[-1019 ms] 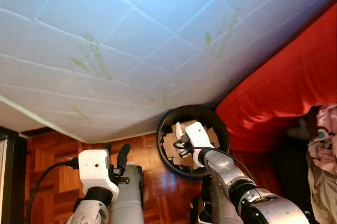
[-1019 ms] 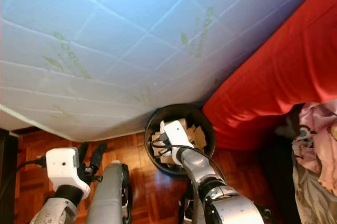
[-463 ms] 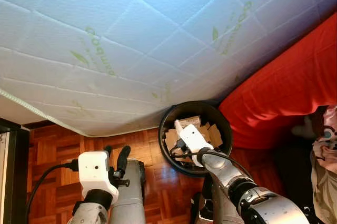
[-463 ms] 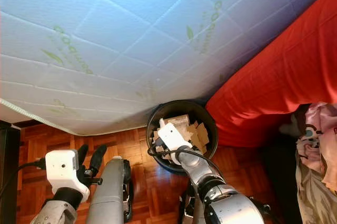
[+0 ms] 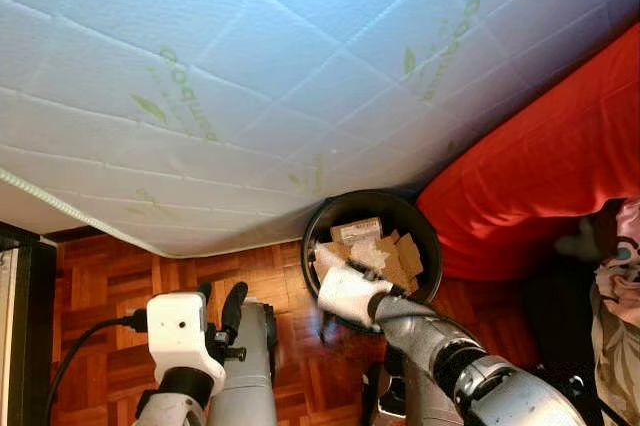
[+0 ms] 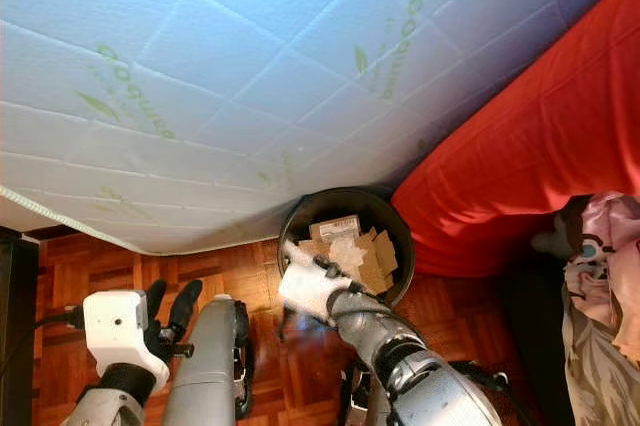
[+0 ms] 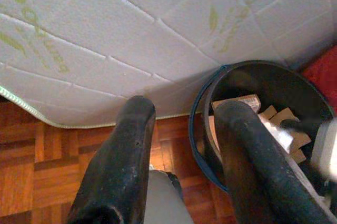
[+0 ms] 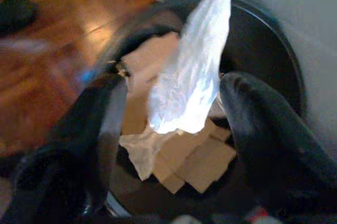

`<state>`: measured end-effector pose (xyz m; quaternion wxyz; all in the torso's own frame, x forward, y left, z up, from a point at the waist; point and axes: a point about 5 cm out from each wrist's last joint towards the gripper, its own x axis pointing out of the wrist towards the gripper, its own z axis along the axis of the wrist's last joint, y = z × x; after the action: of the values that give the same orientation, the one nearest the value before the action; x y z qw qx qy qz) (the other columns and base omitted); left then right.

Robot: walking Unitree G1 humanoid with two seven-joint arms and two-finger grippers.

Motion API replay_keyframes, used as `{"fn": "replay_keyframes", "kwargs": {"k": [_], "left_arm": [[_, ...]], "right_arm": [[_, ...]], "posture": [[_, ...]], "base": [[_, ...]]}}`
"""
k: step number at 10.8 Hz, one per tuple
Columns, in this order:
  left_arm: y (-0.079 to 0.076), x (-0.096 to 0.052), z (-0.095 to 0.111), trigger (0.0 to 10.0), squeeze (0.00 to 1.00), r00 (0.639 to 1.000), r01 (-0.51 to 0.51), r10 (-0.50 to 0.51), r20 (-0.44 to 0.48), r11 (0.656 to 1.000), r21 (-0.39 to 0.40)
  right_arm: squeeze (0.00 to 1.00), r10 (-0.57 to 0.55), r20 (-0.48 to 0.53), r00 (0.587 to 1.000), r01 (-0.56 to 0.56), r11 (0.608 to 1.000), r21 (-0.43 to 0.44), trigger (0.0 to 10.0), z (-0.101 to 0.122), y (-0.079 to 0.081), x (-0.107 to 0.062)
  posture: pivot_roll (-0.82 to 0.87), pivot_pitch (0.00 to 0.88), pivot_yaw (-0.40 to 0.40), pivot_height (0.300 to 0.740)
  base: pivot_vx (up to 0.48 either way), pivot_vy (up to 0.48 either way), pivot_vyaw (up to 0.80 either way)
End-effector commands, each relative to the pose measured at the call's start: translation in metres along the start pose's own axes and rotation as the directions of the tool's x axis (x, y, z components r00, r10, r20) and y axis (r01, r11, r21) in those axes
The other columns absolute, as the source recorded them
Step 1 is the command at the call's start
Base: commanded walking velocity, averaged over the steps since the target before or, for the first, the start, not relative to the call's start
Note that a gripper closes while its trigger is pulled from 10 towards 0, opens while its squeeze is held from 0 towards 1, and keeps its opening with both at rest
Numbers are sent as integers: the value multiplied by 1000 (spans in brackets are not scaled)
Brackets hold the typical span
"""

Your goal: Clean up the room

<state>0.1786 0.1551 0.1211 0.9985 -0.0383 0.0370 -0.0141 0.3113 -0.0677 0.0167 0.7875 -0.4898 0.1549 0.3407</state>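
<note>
A round black bin (image 5: 425, 236) stands on the wood floor against the mattress, holding several cardboard pieces (image 5: 395, 258). A crumpled white scrap (image 8: 189, 77) sits between the spread fingers of my right gripper (image 8: 176, 84), touching neither finger, over the bin's cardboard. That scrap (image 5: 365, 251) looks to be in the air above the cardboard. My right wrist (image 5: 345, 291) hovers blurred at the bin's near rim. My left gripper (image 5: 221, 291) is low at the left, open with nothing in it, and its fingers (image 7: 131, 145) point toward the mattress edge beside the bin (image 7: 210, 108).
A white quilted mattress (image 5: 280, 76) with green print overhangs most of the scene. A red blanket (image 5: 540, 176) hangs at the right, with pink clothes (image 5: 615, 276) beyond it. Parquet floor (image 5: 110, 276) lies to the left, bounded by dark furniture (image 5: 20, 326).
My right wrist has drawn back from over the bin's middle to its near rim. The white scrap now shows in the air above the cardboard. The left arm has stayed put.
</note>
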Motion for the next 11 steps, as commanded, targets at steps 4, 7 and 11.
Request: {"fn": "replay_keyframes", "kwargs": {"k": [4, 7, 11], "left_arm": [[1, -6, -3, 10000, 0, 999, -15, 16, -35, 1000, 10], [2, 3, -7, 10000, 0, 999, -18, 18, -32, 1000, 8], [15, 24, -33, 10000, 0, 997, -10, 11, -76, 1000, 21]], "right_arm": [[1000, -88, -81, 993, 85, 996, -38, 10000, -15, 4, -3], [0, -229, -92, 969, 230, 701, 675, 10000, -21, -32, -7], [0, -370, -318, 873, 400, 167, 901, 10000, -114, -30, -51]], "posture": [[349, 453, -38, 628], [313, 416, -50, 628], [244, 291, -56, 628]], "base": [[0, 0, 0], [0, 0, 0], [0, 0, 0]]}}
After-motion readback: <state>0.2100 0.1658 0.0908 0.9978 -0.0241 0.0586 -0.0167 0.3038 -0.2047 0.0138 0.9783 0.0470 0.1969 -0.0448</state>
